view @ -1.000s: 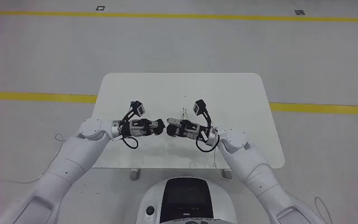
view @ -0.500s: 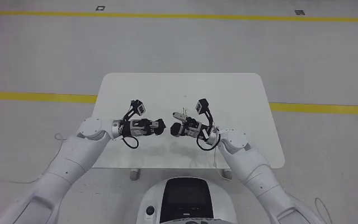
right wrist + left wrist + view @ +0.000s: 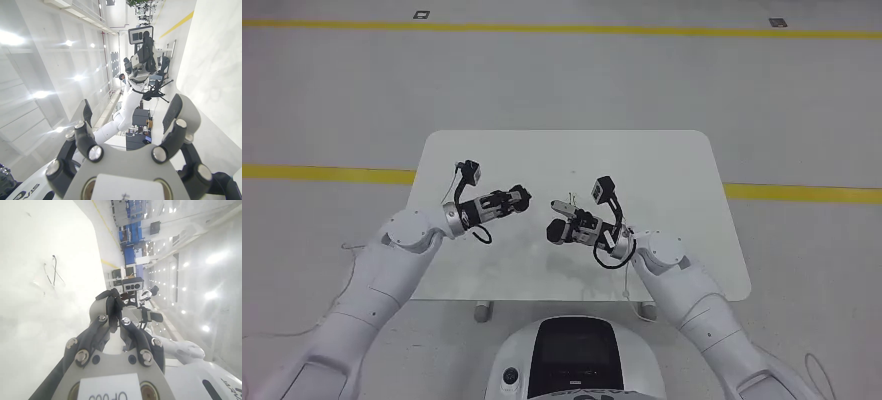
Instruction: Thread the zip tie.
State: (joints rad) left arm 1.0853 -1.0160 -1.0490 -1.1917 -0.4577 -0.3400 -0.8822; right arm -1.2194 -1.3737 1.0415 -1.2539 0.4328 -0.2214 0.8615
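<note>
Thin dark zip ties (image 3: 53, 273) lie loose and crossed on the white table (image 3: 37, 228); from above they are a faint line (image 3: 571, 199) just beyond the right gripper. My left gripper (image 3: 521, 197) hovers above the table left of centre, its black fingers (image 3: 111, 300) pressed together with nothing visible between them. It also shows farther off (image 3: 148, 55) in the right wrist view. My right gripper (image 3: 556, 222) faces it across a gap, held above the table. Its two pads stand wide apart (image 3: 130, 111) with nothing between them.
The white table (image 3: 662, 160) is bare apart from the ties. Grey floor with yellow lines (image 3: 802, 190) surrounds it. Shelving and blue racks (image 3: 130, 228) stand far off in the room.
One second ago the two grippers met tip to tip at the table's middle. They have separated: the left one swung left and toward the far side, the right one drew back slightly.
</note>
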